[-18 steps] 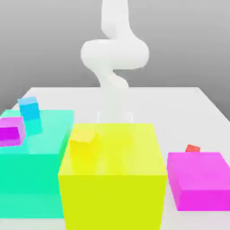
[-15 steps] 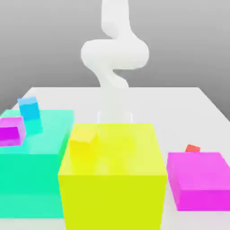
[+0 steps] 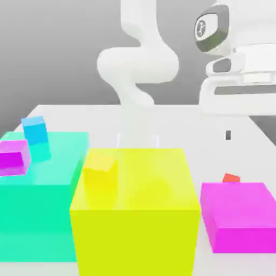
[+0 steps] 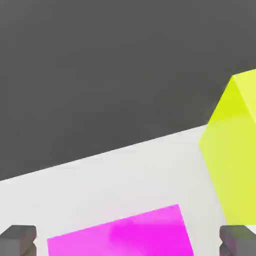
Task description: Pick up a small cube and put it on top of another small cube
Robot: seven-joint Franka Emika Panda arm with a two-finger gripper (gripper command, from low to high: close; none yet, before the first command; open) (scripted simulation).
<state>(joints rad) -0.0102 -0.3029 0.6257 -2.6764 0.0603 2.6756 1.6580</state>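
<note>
The small cube, tiny and bright red, lies on the white table just behind the flat magenta block at the exterior view's right. My white hand hangs high above that spot, with one dark finger pointing down well above the red cube. In the hand view my gripper is open: its two dark fingertips stand far apart with nothing between them, over the magenta block.
A big yellow block fills the front middle with a small yellow cube on it. A teal block at the left carries a small blue cube and a magenta cube. The yellow block stands beside the magenta one.
My hand has come into the exterior view at the upper right, above the red cube. None of the cubes or blocks has moved.
</note>
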